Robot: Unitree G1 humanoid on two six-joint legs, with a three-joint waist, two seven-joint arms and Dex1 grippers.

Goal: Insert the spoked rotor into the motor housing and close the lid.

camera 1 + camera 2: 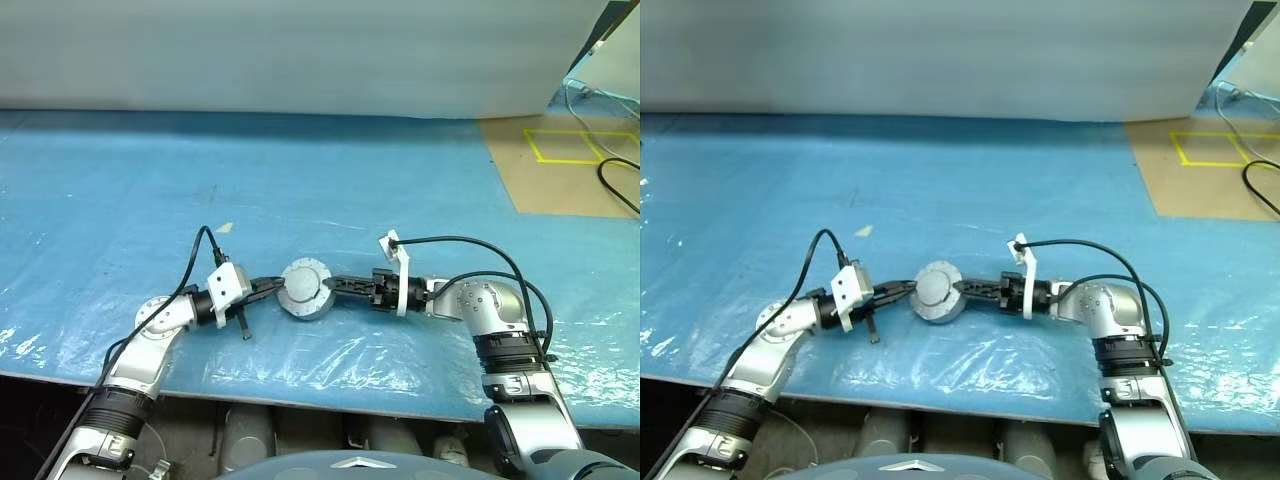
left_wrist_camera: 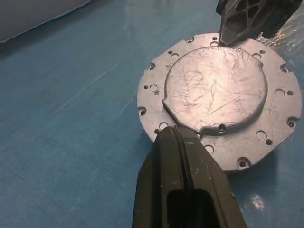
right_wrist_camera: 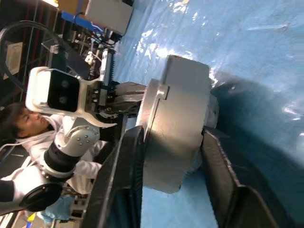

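The lid [image 2: 216,90], a scratched silver disc with a raised middle and a ring of small holes, lies flat on top of the motor housing [image 3: 183,128] on the blue sheet. My left gripper [image 2: 175,130] is shut, and its tip touches the lid's rim from the left. From the right, my right gripper [image 3: 173,133] straddles the stack, one finger above the lid and one below the housing, both closing on it. In the head views the stack [image 1: 305,288] sits between the two grippers. The spoked rotor is hidden.
The blue plastic sheet [image 1: 150,170] covers the table up to its front edge [image 1: 300,385]. At the back right is a brown board with yellow tape [image 1: 565,150] and black cables [image 1: 615,180]. A person [image 3: 28,128] is behind my left arm in the right wrist view.
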